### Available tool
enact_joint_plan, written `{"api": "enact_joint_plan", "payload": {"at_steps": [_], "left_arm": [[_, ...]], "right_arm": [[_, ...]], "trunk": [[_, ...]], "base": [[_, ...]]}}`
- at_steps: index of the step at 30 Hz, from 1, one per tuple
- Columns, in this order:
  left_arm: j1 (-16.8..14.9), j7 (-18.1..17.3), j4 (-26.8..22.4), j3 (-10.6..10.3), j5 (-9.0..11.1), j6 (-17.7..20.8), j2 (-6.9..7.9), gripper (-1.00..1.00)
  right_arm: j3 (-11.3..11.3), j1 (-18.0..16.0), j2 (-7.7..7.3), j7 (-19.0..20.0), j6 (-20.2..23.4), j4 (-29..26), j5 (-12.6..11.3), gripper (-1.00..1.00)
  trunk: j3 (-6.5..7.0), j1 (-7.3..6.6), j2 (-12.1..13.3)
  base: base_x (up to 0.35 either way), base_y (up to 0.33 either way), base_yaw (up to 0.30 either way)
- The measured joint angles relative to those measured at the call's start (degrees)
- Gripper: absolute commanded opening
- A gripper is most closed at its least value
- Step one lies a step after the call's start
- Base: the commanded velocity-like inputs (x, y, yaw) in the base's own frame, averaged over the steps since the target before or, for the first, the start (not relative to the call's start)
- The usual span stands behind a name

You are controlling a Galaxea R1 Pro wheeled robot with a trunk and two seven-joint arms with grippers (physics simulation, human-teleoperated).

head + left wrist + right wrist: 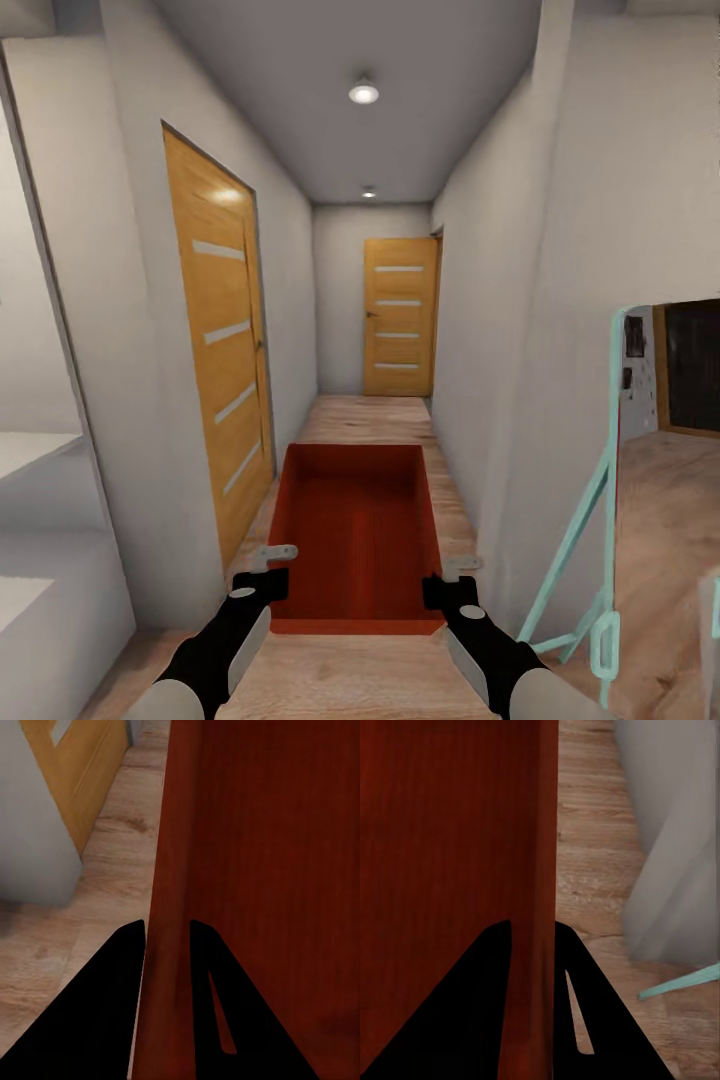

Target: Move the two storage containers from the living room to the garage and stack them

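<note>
I am in a narrow hallway; the living room and the garage are out of view. One red-orange open-top storage container (355, 530) hangs level in front of me above the wood-plank flooring. My left gripper (272, 567) is shut on its left wall near the near corner. My right gripper (452, 577) is shut on its right wall. In the left wrist view the container wall (255, 855) runs between the left gripper (166, 926) fingers. In the right wrist view the container wall (450, 832) is pinched by the right gripper (532, 926).
White walls close in on both sides. A tan door with glass slats (225, 330) is on the left wall, and another (400, 315) closes the far end. A teal-framed mirror (600, 520) leans at the right. Light wood planks (370, 415) run ahead.
</note>
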Motion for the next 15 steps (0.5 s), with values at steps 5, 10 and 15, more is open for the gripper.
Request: {"api": "enact_joint_plan", "payload": {"at_steps": [5,10,15], "left_arm": [[0.0,0.0,0.0,0.0,0.0,0.0,0.00,-1.00],[0.0,0.0,0.0,0.0,0.0,0.0,0.00,-1.00],[0.0,0.0,0.0,0.0,0.0,0.0,0.01,-1.00]], "right_arm": [[0.0,0.0,0.00,0.0,0.0,0.0,0.0,-1.00],[0.0,0.0,0.00,0.0,0.0,0.0,0.0,-1.00],[0.0,0.0,0.01,0.0,0.0,0.0,0.0,-1.00]], "trunk": [[0.00,0.00,0.0],[0.00,0.00,0.0],[0.00,0.00,0.0]], "base": [[0.294,0.232,-0.242],[0.294,0.232,-0.230],[0.294,0.232,-0.055]]}}
